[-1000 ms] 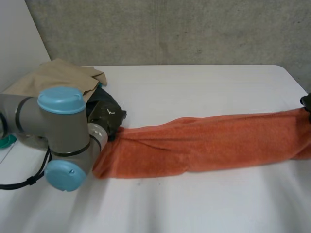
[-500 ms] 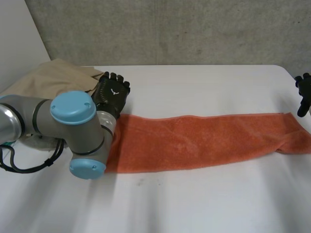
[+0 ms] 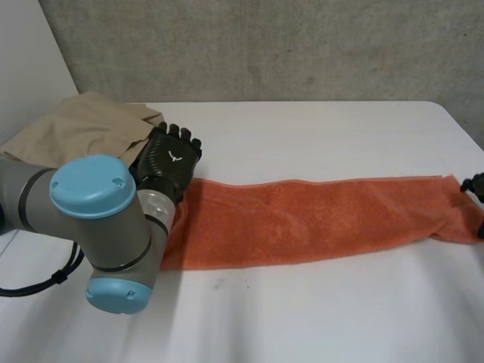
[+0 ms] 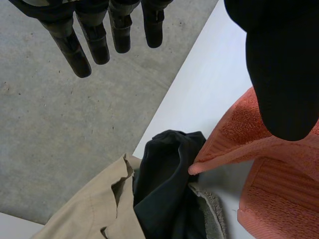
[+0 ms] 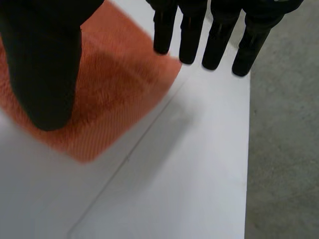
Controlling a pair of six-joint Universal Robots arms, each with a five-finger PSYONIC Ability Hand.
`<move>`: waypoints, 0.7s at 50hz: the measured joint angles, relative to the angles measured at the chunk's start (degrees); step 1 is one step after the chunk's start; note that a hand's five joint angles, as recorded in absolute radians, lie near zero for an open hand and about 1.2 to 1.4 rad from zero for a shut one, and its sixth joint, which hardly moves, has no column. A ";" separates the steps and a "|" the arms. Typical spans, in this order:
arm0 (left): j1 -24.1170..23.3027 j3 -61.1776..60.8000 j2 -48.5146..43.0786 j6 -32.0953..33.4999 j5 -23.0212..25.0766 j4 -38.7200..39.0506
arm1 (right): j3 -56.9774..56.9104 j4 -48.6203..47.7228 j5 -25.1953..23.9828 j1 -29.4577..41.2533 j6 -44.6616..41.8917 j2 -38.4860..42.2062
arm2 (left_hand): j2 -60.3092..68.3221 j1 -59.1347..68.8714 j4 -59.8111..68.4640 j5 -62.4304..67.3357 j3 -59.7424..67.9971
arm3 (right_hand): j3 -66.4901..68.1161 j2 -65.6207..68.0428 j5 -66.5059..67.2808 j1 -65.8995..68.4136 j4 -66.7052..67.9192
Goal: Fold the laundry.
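A long orange towel (image 3: pixel 318 219) lies flat across the white table (image 3: pixel 302 128), stretched from left to right. My left hand (image 3: pixel 170 157) hovers over the towel's far left corner, open, fingers (image 4: pixel 75 50) straight and holding nothing. That orange corner (image 4: pixel 279 169) lies under its thumb in the left wrist view. My right hand (image 3: pixel 476 184) is at the towel's right end by the table's edge. It is open too, thumb (image 5: pixel 45 64) over the towel's corner (image 5: pixel 119 84) and fingers straight past it.
A beige cloth (image 3: pixel 83 125) is heaped at the table's back left, with a black garment (image 4: pixel 169 189) beside it, touching the towel's corner. The table's right edge (image 5: pixel 246 149) runs just past my right fingertips, with grey floor beyond.
A second ago both hands were gripping the towel's bunched ends. Both have let go and opened, and the towel has spread flat. The right hand has come down to the towel's right end.
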 measured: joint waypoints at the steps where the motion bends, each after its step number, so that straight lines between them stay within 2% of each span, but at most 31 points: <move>1: -0.09 0.00 -0.01 0.01 0.00 0.00 | -0.02 -0.12 0.04 -0.17 -0.49 0.43 | 0.00 0.00 0.00 0.00 -0.01 | 2.05 1.99 1.95 2.00 2.01; 3: -0.24 0.06 0.00 0.03 -0.02 0.03 | -0.34 -0.63 0.36 -0.58 -1.46 1.46 | 0.00 0.00 0.00 0.00 -0.01 | 14.95 15.10 14.29 14.94 14.89; 4: -0.32 0.10 0.01 0.05 -0.02 0.04 | -0.59 -1.14 0.74 -0.83 -1.69 1.86 | 0.00 0.00 0.00 0.01 0.00 | 27.92 28.69 25.51 27.92 27.77; 6: -0.42 0.17 0.12 0.06 -0.04 0.05 | -1.17 -3.05 2.40 -1.60 -1.96 2.36 | 0.00 0.00 0.00 0.00 -0.01 | 40.77 42.13 38.64 39.74 40.67; 13: -0.38 0.02 1.31 0.08 -0.15 -0.03 | -2.91 -13.75 13.62 -4.92 -5.76 1.33 | 0.00 0.00 0.00 0.00 -0.01 | 44.13 44.04 40.22 40.09 44.54; 18: -0.07 -0.93 2.61 0.05 -0.17 -0.08 | -2.04 -16.43 16.28 -5.03 -11.23 -0.85 | 0.00 0.00 0.00 0.00 -0.01 | 44.13 44.04 41.15 40.09 44.58; 22: 0.11 -1.93 3.46 -0.01 -0.20 -0.10 | -0.17 -17.02 14.83 -1.81 -12.48 -2.95 | 0.00 0.00 0.00 0.00 0.00 | 44.30 44.04 41.34 40.09 44.72; 28: 0.16 -3.48 4.64 -0.11 -0.31 -0.11 | 3.82 -18.69 9.74 9.46 -9.23 -8.06 | 0.00 0.00 0.00 0.00 0.00 | 44.35 44.17 41.61 40.09 44.78; 35: 0.02 -4.97 6.51 -0.26 -0.38 -0.10 | 10.57 -24.59 1.34 29.54 -6.27 -12.92 | 0.00 0.00 0.00 0.01 0.00 | 44.43 44.18 41.61 40.09 44.79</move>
